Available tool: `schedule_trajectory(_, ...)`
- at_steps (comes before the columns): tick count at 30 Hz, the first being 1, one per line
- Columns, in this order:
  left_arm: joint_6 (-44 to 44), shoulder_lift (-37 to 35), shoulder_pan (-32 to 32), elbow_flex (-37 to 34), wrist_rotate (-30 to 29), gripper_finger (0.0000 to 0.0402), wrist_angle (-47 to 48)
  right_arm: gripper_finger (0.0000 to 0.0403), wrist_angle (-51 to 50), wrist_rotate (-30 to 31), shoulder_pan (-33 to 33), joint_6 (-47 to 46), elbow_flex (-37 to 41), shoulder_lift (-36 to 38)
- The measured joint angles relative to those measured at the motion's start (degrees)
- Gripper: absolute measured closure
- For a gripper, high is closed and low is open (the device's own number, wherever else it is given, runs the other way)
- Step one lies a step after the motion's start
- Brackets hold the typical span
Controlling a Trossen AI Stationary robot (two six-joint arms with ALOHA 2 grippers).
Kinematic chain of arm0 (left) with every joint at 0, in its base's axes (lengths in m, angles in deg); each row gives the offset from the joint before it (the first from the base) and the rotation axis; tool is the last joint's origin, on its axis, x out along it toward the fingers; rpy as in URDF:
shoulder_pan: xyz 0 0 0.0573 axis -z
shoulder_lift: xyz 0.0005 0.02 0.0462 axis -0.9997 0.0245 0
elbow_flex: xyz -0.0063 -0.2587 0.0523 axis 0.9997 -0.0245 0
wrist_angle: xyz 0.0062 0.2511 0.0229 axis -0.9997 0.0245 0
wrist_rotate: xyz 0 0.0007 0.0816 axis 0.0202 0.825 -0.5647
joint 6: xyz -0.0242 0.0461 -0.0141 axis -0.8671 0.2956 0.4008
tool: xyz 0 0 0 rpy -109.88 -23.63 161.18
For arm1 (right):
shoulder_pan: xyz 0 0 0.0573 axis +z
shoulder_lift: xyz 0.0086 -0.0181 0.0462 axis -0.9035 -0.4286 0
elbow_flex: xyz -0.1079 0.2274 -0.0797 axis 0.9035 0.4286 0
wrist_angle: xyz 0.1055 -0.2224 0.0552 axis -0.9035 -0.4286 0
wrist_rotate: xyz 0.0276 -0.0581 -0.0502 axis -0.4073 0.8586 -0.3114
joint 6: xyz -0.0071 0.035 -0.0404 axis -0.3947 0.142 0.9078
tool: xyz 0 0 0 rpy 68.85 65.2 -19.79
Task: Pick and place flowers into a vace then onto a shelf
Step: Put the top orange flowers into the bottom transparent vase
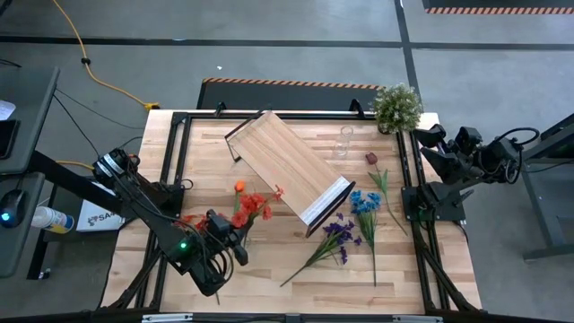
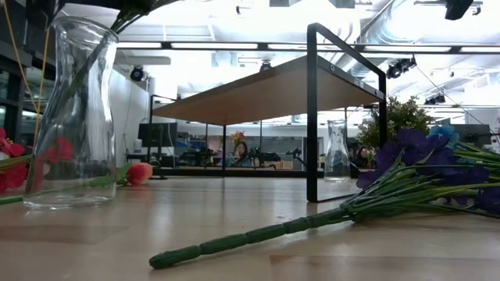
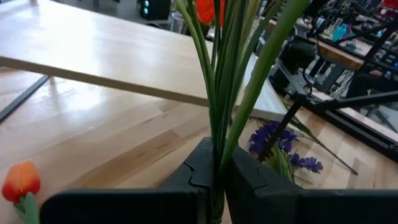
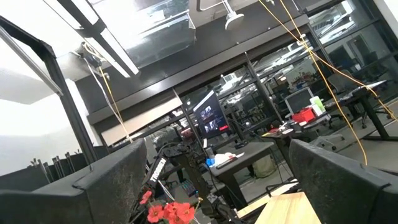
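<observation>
- Left side first: the left gripper (image 3: 214, 180) sits over the table's front-left area, clamped tight on a bundle of thin green stalks, the red flowers (image 1: 253, 207) fanning out just beyond it toward the table's middle.
- A lone orange bloom (image 1: 239, 187) lies loose on the tabletop (image 1: 269, 269) close by.
- So the step in hand looks like carrying this red bunch to a vase; in the low view, dark stems already reach into the mouth of a clear glass vase (image 2: 72, 117) at the near left.
- Next move, by my reading: line the stalk ends up over that narrow neck, lower them in, then let go.
- Middle: the shelf (image 1: 287, 166) stands angled across the table, nothing on top.
- A second, smaller clear vase (image 1: 344, 142) waits behind it.
- Right of centre: purple flowers (image 1: 339, 233) and blue flowers (image 1: 365, 203) lie flat, untouched.
- Far right: the right gripper (image 4: 217, 180) is parked off the table's right edge, fingers spread wide, holding nothing.
</observation>
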Motion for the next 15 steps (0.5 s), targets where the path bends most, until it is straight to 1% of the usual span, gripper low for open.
schedule_trajectory(3,0.0,0.0,0.0,0.0,0.9,0.0341,0.0,0.0022,0.0,0.0,0.0,0.0,0.0,0.0)
schedule_trajectory(15,0.0,0.0,0.0,0.0,1.1,0.0341,-0.1,0.0022,0.0,-0.1,0.0,0.0,0.0,0.0)
